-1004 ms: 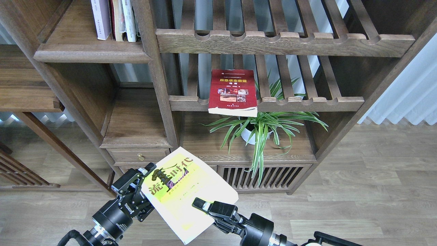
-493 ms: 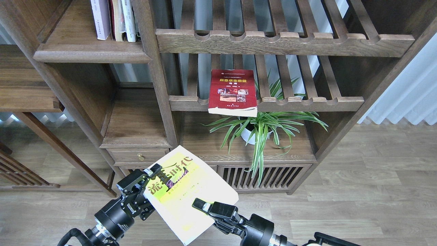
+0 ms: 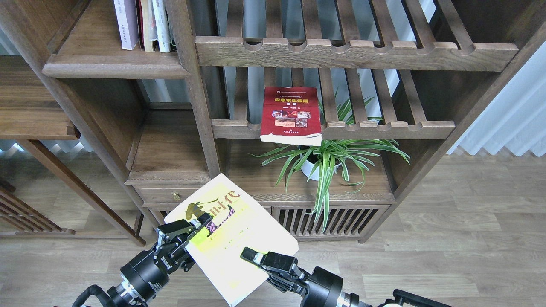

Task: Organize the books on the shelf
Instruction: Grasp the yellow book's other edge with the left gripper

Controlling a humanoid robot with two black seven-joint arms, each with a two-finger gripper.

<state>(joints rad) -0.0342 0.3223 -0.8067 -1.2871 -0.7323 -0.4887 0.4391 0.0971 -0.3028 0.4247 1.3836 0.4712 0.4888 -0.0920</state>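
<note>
On the yellow-green book (image 3: 232,238), left hand (image 3: 187,234) now farther in.

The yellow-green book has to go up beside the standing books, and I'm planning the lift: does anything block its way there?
Nothing visible does. The yellow-green book sits low in both grippers; the solid shelf left of the standing books is bare.

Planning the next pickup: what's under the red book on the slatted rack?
The red book overhangs the slatted rack; below stands a potted plant. The book hides the slats directly beneath.
</note>
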